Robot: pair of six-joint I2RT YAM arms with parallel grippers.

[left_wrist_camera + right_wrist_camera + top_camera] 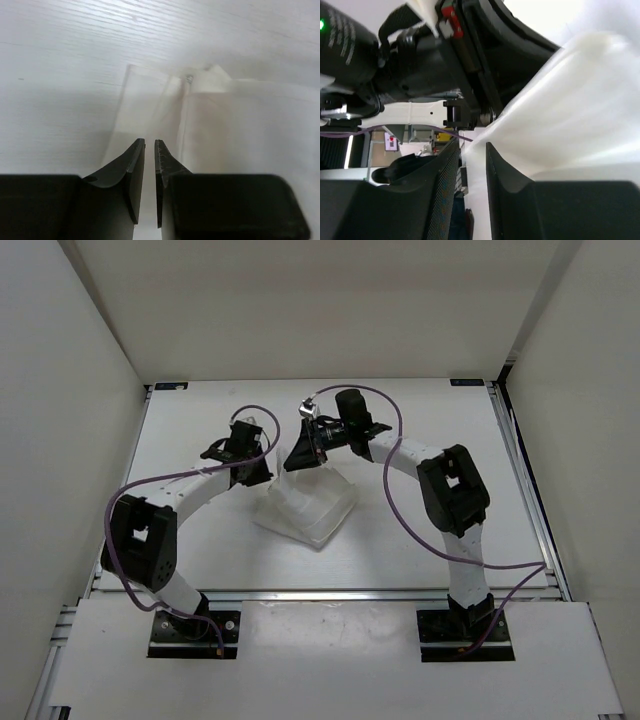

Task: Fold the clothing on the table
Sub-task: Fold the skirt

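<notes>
The left arm (pixel 188 495) and right arm (pixel 405 455) arch inward over the desk (pixel 450 420); left jaws and right jaws each stand narrowly apart. The clothing (pixel 310 510), thin creased white fabric, lies heaped mid-desk at their tips.

Lab test cell: white walls (pixel 70 440), railed table (pixel 190 430).
</notes>
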